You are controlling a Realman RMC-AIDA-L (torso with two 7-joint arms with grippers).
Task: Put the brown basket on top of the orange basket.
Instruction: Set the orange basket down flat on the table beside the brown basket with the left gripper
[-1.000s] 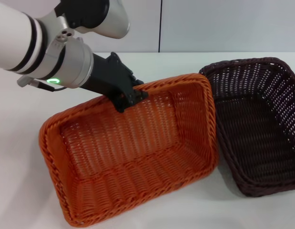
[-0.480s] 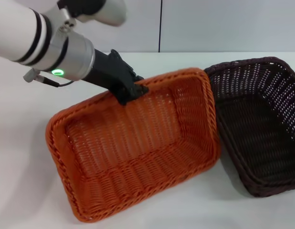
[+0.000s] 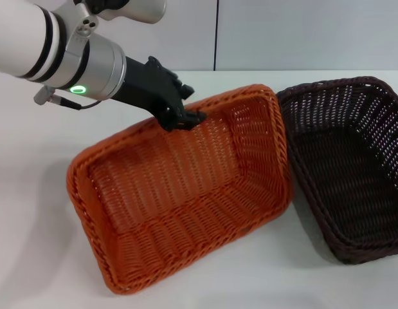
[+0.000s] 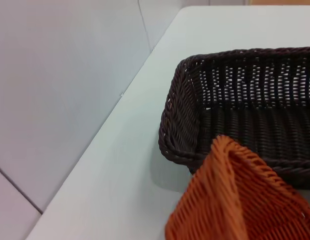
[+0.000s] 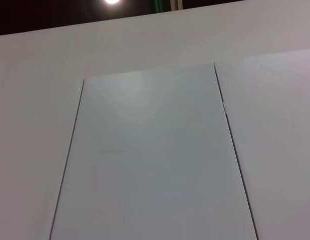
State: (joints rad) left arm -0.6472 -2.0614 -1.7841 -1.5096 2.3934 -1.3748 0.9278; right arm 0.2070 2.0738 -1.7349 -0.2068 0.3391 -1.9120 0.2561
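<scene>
Head view: your left gripper point(image 3: 181, 118) is opening to let go of the far rim of the orange basket point(image 3: 186, 199), which rests on the table point(image 3: 31, 212), likely just repositioned; the brown basket point(image 3: 353, 167) sits flat at its 3 o'clock, just beside. Left wrist view: only here you see orange corner overlapping brown rim. Right wrist view: wall only; right gripper unseen.

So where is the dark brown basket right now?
In the head view the brown basket sits on the white table at the robot's right, right beside the orange basket, which the left gripper is releasing at its far rim.
</scene>
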